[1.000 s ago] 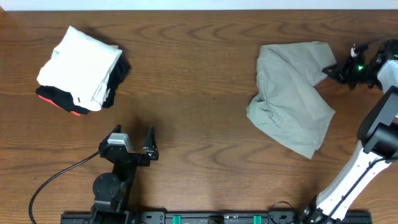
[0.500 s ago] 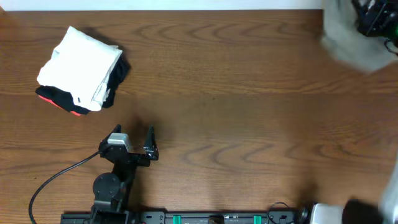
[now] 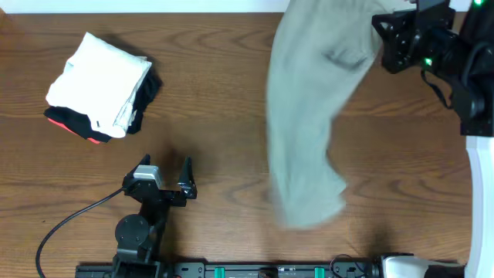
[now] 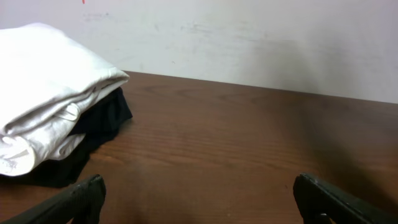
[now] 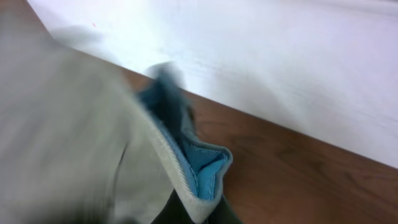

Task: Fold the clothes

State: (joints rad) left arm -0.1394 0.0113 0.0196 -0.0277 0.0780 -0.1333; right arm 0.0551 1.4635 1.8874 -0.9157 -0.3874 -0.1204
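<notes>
The light khaki trousers [image 3: 309, 116] hang stretched and blurred in the overhead view, from the top right down toward the front middle of the table. My right gripper [image 3: 384, 35] is shut on their upper edge at the back right. In the right wrist view the cloth [image 5: 74, 137] fills the left, and a blue-lined hem [image 5: 202, 168] is pinched between my fingers [image 5: 196, 211]. My left gripper [image 3: 166, 174] is open and empty, low at the front left, far from the trousers; its fingertips frame bare table in the left wrist view [image 4: 199, 199].
A folded pile sits at the back left: a white garment [image 3: 100, 81] on top of black and red ones [image 3: 77, 127]. It also shows in the left wrist view [image 4: 50, 93]. A white wall [image 4: 249, 43] runs behind the table's far edge.
My right gripper took the trousers off the table at the right, swung up out of view, and now holds them stretched across the middle right. The left arm has not moved.
</notes>
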